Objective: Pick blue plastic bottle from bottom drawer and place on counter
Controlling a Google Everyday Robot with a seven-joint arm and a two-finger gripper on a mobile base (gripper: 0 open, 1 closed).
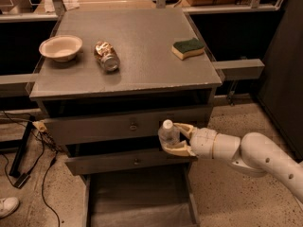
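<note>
My gripper (176, 138) reaches in from the right and is shut on the blue plastic bottle (168, 133), a small clear bottle with a white cap. It holds the bottle upright in front of the two upper drawers, above the open bottom drawer (137, 200) and below the counter (142, 46). The bottom drawer's grey floor shows nothing on it.
On the counter lie a cream bowl (60, 47) at the left, a crushed metal can (107, 56) beside it, and a green and yellow sponge (188, 48) at the right. Cables (28, 160) and a white shoe (8, 206) lie on the floor at the left.
</note>
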